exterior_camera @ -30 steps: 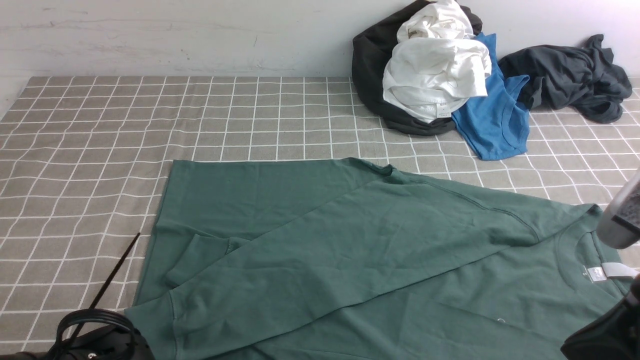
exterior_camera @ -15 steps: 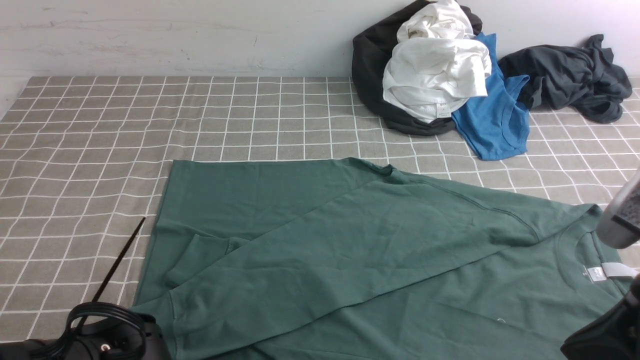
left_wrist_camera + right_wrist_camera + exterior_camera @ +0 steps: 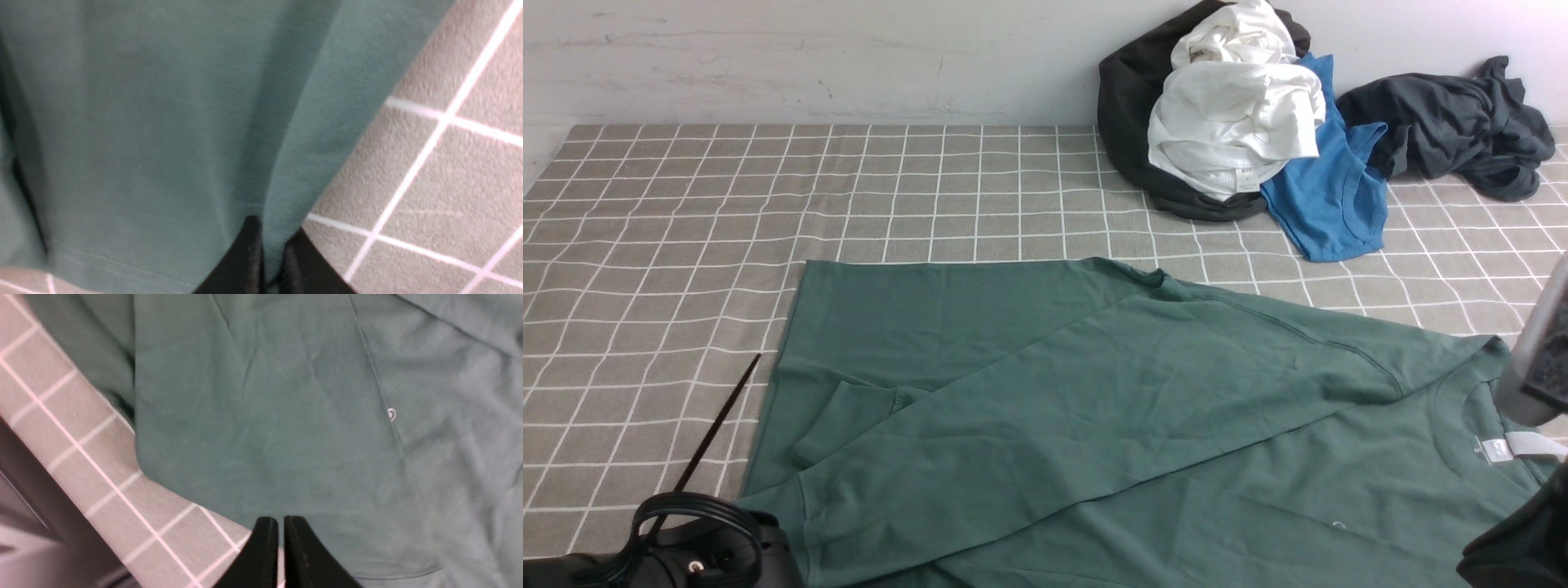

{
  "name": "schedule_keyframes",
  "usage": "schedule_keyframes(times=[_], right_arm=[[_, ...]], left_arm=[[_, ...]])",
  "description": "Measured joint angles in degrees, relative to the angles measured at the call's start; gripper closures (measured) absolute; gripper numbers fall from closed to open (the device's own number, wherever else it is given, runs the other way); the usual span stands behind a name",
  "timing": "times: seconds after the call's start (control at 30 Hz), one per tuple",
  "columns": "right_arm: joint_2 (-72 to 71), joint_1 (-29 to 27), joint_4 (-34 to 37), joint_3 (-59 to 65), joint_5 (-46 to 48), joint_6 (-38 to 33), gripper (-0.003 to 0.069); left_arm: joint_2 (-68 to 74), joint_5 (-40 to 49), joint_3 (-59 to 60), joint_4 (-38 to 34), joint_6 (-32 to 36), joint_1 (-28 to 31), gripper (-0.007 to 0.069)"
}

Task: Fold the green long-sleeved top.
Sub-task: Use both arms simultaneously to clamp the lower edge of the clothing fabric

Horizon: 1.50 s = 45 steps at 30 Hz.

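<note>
pinching the edge of the dark green cotton long-sleeved top [image 3: 1094, 392], the left gripper [image 3: 273, 245] has just edged in at lower left, the right gripper [image 3: 281, 526] pressed together: fold looks imminent.

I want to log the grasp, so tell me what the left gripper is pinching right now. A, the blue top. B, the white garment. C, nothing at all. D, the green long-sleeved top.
D: in the left wrist view, the left gripper is closed with a fold of the green long-sleeved top squeezed between its two black fingers.
</note>
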Motion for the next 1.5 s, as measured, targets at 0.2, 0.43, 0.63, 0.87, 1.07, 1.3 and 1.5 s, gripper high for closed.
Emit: schedule_keyframes(times=[0.2, 0.43, 0.63, 0.87, 1.07, 1.3, 1.5], right_arm=[[4.9, 0.0, -3.7, 1.7, -1.0, -4.4, 0.0329], [12.5, 0.0, -9.6, 10.4, -8.8, -6.9, 0.0092], [16.0, 0.0, -15.1, 20.9, -22.1, -10.5, 0.0069], [17.3, 0.0, -25.6, 27.7, -28.9, -11.7, 0.0117], [17.3, 0.0, -29.8, 27.9, -34.2, -11.7, 0.0157], [17.3, 0.0, -31.0, 27.9, -36.0, -11.7, 0.0259], [17.3, 0.0, -30.2, 27.9, -35.6, -11.7, 0.043]], left_arm=[[0.0, -0.4, 0.0, -2.4, 0.1, 0.0, 0.0622], [0.0, -0.9, 0.0, -3.3, 0.1, 0.0, 0.0622], [0.0, -1.6, 0.0, -3.6, 0.1, 0.0, 0.0622], [0.0, -2.8, 0.0, -3.6, 0.1, 0.0, 0.0622], [0.0, -3.6, 0.0, -3.6, 0.1, 0.0, 0.0622], [0.0, -3.6, 0.0, -3.6, 0.1, 0.0, 0.0622], [0.0, -3.6, 0.0, -3.6, 0.1, 0.0, 0.0622]])
